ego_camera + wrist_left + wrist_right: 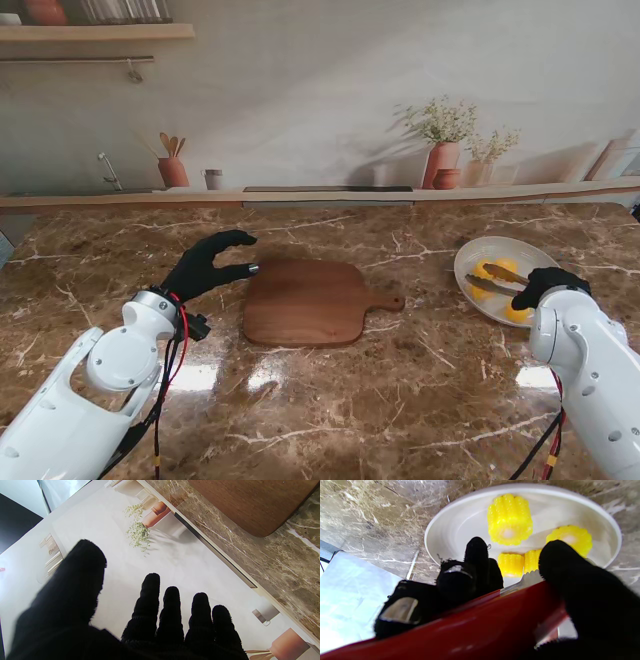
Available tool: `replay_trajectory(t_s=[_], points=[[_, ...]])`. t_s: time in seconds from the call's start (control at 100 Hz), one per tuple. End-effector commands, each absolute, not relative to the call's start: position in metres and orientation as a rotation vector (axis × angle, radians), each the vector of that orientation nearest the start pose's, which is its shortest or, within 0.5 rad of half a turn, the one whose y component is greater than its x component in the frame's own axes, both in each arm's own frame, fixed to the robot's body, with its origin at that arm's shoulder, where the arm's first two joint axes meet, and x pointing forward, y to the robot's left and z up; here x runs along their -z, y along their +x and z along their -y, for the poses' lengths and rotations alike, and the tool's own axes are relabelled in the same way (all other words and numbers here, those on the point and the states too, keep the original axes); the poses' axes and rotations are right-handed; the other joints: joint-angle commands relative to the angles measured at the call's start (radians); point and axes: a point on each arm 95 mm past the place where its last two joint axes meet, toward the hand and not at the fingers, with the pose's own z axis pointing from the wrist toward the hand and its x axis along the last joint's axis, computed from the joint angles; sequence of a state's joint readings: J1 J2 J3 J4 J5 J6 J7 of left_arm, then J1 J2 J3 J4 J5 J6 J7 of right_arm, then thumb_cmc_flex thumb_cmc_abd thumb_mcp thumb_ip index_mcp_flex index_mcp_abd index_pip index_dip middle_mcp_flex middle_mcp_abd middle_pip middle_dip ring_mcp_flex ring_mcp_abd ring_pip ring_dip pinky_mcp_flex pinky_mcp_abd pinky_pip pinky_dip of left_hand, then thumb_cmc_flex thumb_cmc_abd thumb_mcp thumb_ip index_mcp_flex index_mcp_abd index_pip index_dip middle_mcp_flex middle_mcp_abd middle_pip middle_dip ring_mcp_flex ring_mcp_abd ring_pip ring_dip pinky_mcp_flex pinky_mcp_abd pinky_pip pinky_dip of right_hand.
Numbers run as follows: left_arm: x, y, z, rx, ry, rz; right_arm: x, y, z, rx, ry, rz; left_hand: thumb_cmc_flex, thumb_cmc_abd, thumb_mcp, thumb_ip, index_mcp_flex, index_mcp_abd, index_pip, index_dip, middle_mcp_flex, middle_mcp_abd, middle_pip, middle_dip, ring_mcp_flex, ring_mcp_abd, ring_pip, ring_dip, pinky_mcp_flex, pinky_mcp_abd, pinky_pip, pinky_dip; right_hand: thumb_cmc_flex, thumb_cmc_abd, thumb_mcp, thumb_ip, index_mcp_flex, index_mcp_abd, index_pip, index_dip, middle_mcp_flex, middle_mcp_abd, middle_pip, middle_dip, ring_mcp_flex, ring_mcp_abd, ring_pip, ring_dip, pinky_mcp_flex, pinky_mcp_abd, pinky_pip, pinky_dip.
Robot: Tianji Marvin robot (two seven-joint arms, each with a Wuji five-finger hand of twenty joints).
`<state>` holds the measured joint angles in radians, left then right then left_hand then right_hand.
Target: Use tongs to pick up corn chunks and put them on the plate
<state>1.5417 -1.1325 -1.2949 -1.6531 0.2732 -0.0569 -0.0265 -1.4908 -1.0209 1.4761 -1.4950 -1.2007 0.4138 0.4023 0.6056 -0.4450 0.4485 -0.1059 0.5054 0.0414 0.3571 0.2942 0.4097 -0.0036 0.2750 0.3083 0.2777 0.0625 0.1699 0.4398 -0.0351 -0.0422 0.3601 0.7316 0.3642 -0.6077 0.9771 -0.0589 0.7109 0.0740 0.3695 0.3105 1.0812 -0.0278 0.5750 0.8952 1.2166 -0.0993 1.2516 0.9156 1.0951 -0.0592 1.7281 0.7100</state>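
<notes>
Leftmost, black knit-gloved left hand (205, 265), fingers spread, gripping nothing, hovering over glossy brown veined marble table (330, 400). Just beside its fingertips, smooth wooden cutting board (305, 302), rounded corners, stubby handle toward the right, bare. Farther right, shallow round white plate (478, 256) carrying ribbed yellow corn chunks (509, 518), four countable from the wrist view. Over the plate's near rim, right hand (548, 283) clamped around red-handled tongs (497, 279), metal tips over the chunks.
</notes>
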Motion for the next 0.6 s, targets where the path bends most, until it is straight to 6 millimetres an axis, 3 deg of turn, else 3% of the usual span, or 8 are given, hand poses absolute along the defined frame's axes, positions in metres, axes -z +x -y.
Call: replay_trajectory(t_s=[0.0,0.3,0.59], points=[[0.283,0.417,-0.004,2.034,-1.773,-1.025,0.301,0.426,0.178,-0.657,1.550,-1.218,-0.007,0.021,-0.018,0.033,-0.008,-0.004,-0.009,-0.001,-0.028,-0.013,-0.014,0.004,-0.060,-0.048,-0.040,-0.009,-0.020,-0.060,-0.037,0.016,0.006,0.057,0.074,0.042,0.020,-0.002,0.002,0.014,0.006,-0.030,0.029,-0.008,0.024,-0.019,0.021,0.034,0.056,-0.159,0.187,0.040],[0.284,0.417,-0.003,2.041,-1.764,-1.033,0.296,0.401,0.138,-0.874,1.508,-1.266,-0.010,0.022,-0.015,0.031,-0.009,-0.003,-0.008,-0.001,-0.031,-0.011,-0.014,0.004,-0.059,-0.048,-0.039,-0.008,-0.020,-0.059,-0.037,0.018,-0.009,0.093,0.050,0.049,0.013,-0.005,-0.005,0.023,0.001,-0.030,0.023,-0.034,0.010,-0.013,0.015,0.033,0.040,-0.149,0.183,0.043],[0.284,0.415,-0.001,2.055,-1.754,-1.035,0.319,0.374,0.101,-1.203,1.480,-1.475,-0.010,0.026,-0.018,0.031,-0.012,-0.005,-0.011,-0.003,-0.034,-0.013,-0.016,0.002,-0.062,-0.049,-0.040,-0.009,-0.021,-0.060,-0.040,0.017,-0.004,0.098,0.060,0.043,0.014,-0.009,-0.008,0.031,0.000,-0.036,0.030,-0.026,0.003,-0.011,0.010,0.035,0.020,-0.133,0.179,0.052]])
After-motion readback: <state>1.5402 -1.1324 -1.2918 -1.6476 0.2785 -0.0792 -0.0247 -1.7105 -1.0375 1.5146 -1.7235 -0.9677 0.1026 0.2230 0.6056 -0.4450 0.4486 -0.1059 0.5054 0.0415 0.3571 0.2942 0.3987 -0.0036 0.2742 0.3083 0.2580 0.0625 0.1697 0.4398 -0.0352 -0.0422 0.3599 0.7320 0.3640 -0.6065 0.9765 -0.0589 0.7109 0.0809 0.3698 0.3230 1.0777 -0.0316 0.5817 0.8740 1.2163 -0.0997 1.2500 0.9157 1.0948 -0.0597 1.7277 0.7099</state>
